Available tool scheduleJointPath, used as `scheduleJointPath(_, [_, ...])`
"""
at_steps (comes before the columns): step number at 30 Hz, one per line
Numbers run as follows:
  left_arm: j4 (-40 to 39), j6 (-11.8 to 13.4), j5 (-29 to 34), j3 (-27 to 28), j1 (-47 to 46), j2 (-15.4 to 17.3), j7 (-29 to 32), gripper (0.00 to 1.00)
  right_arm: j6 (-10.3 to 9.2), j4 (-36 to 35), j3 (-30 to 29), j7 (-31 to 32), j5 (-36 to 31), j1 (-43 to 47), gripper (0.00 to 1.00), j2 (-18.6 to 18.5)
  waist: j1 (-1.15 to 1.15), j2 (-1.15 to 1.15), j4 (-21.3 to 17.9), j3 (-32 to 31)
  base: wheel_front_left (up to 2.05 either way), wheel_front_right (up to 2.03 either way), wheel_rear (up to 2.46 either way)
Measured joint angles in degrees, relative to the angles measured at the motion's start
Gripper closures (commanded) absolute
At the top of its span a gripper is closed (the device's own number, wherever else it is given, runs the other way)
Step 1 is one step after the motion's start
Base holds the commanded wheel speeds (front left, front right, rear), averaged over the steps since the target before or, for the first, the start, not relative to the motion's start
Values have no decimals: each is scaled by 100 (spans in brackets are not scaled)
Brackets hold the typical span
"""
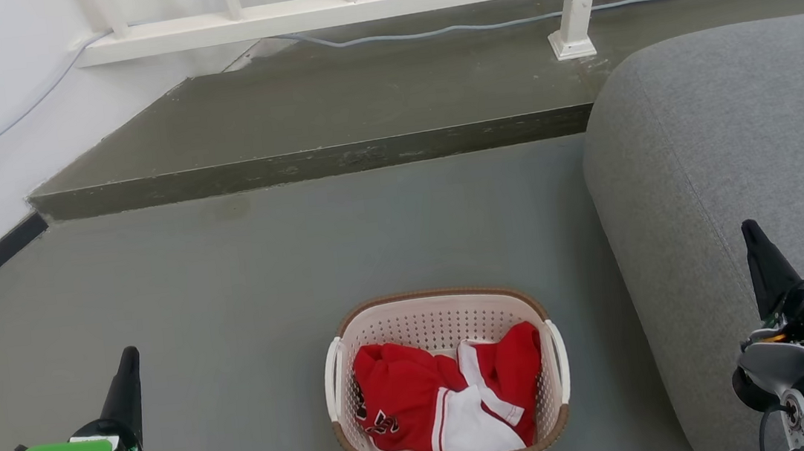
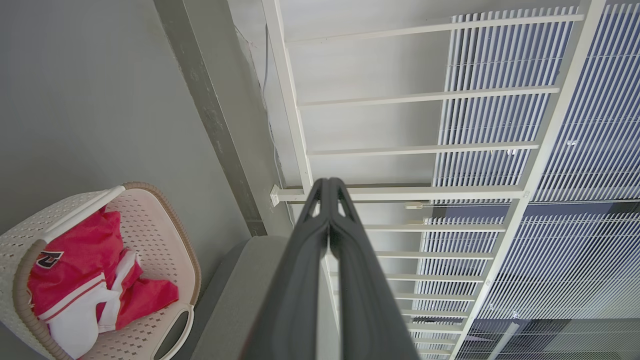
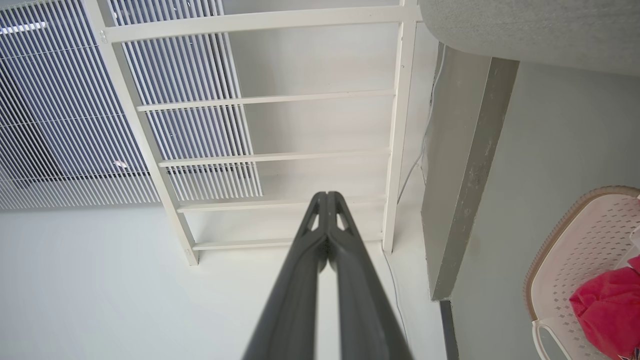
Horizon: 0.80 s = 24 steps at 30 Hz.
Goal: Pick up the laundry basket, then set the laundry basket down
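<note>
Left end effector (image 1: pixel 129 370) at 8 o'clock in the head view, right end effector (image 1: pixel 763 258) at 4 o'clock. Both have fingers pressed together, hold nothing, and are well apart from the work. Basket (image 1: pixel 412 323) stands on the floor (image 1: pixel 229 288) at 6 o'clock, near the sofa (image 1: pixel 737 145).

Assessment: stiff perforated plastic, light, walls may flex. Grasp the left handle (image 1: pixel 330 381) at its 9 o'clock and the right handle (image 1: pixel 561 360) at 3 o'clock together. The clothes (image 1: pixel 403 382) inside are soft and add little weight.

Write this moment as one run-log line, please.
stage: pickup not begun | laundry basket: on floor, red-and-white clothes inside | left gripper: shut, left of basket, apart | right gripper: shut, right of basket, apart
</note>
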Motion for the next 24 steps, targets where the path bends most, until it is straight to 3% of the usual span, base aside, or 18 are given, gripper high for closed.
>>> scheduleJointPath(24, [-1, 0, 0, 0, 0, 0, 0, 100, 0, 0, -1, 0, -1, 0, 100, 1, 0, 0, 0, 0, 0, 0, 0])
